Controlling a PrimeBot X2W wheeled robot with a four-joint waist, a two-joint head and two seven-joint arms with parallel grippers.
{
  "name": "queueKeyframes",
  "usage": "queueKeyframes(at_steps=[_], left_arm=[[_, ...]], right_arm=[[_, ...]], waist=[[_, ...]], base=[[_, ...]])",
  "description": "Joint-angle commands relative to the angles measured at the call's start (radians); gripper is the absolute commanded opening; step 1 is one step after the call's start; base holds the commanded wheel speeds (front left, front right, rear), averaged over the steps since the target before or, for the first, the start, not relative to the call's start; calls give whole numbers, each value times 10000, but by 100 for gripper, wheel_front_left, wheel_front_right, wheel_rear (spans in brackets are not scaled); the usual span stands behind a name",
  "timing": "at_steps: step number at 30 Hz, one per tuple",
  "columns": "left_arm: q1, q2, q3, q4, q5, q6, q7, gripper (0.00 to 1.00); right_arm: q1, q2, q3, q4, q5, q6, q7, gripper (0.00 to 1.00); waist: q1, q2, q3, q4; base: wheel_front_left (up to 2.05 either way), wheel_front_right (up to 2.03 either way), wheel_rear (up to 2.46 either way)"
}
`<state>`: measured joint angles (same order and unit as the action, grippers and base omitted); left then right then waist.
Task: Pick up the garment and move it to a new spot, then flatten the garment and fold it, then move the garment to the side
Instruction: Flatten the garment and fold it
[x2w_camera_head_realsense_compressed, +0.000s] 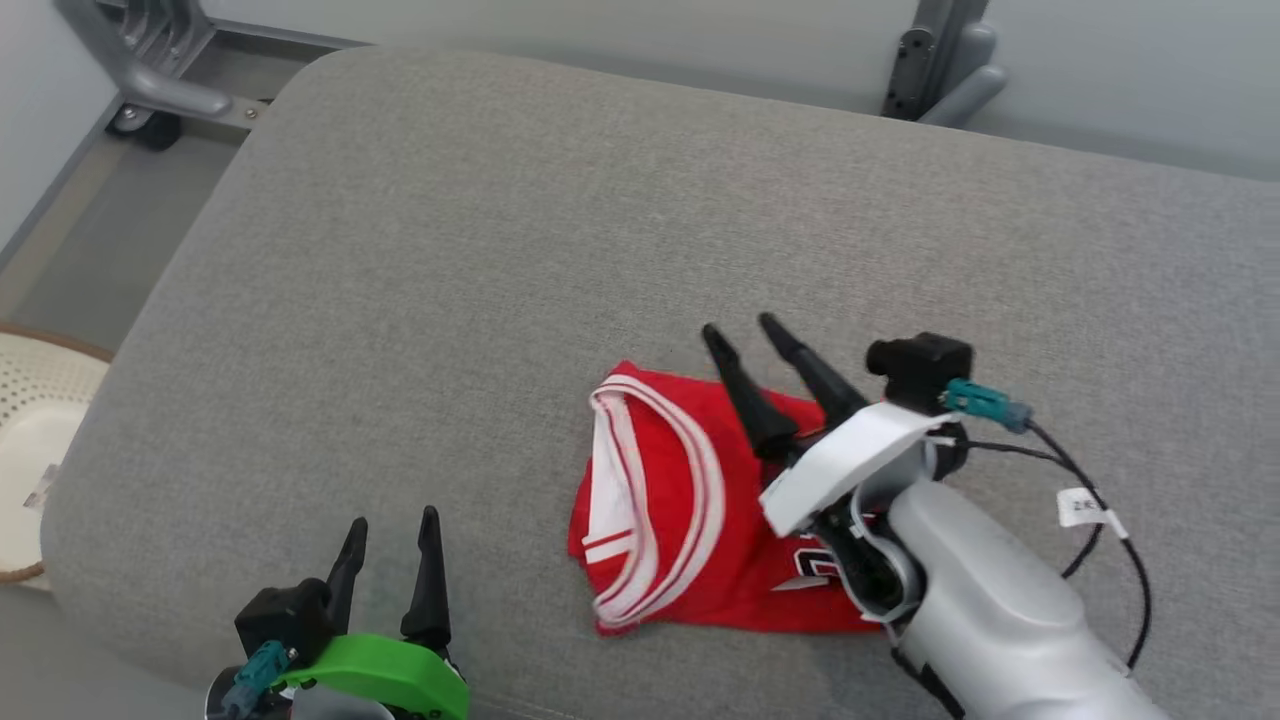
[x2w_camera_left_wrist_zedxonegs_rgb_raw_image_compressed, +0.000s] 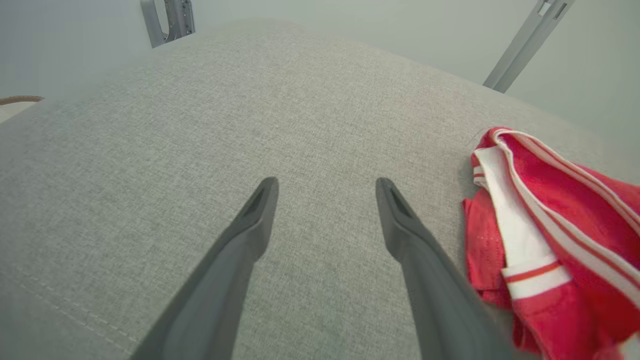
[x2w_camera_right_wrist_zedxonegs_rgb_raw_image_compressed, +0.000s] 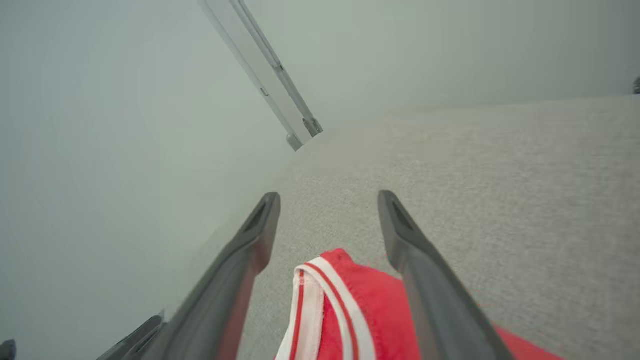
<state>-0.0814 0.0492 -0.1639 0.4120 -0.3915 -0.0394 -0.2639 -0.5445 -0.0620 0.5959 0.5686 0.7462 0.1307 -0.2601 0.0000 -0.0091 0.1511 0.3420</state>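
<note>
Garment (x2w_camera_head_realsense_compressed: 740, 570) folded lower centre on grey cushion (x2w_camera_head_realsense_compressed: 500, 250), lying beneath right gripper (x2w_camera_head_realsense_compressed: 741, 326), fingers spread, gripping nothing; left gripper (x2w_camera_head_realsense_compressed: 394, 518) lower left, spread too, farther off.

Lab-like test room, grey upholstered pad (x2w_camera_head_realsense_compressed: 520, 230), wheeled metal stand (x2w_camera_head_realsense_compressed: 150, 90), pale floor (x2w_camera_head_realsense_compressed: 90, 240)

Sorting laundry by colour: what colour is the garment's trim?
White with a thin red stripe on the red garment; head view.
</note>
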Motion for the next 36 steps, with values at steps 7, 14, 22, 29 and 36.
queueKeyframes(at_steps=[7, 14, 22, 29, 36], left_arm=[[127, 34, 259, -37, 150, -37, -1, 100], [315, 36, 545, -10, 261, -72, -1, 100], [490, 34, 766, -63, 450, -124, -1, 100], [588, 34, 835, -58, 552, -159, -1, 100], [643, 34, 750, -33, 530, -200, -1, 100]], right_arm=[[1472, -456, -2462, -1044, -1513, -1, -52, 100], [2848, -321, -3874, -1489, -2415, -1, -53, 100], [3777, -152, -4257, -1801, -2785, -1, -54, 100], [4178, -11, -4425, -2026, -2960, -1, -54, 100], [4303, 33, -4022, -2059, -2896, -1, -55, 100]], waist=[[0, 91, -545, -1494], [0, 91, -749, -1934], [0, 91, -858, -2217], [0, 91, -975, -2362], [0, 91, -1036, -2313]], base=[[0, 0, 0], [0, 0, 0], [0, 0, 0], [0, 0, 0], [0, 0, 0]])
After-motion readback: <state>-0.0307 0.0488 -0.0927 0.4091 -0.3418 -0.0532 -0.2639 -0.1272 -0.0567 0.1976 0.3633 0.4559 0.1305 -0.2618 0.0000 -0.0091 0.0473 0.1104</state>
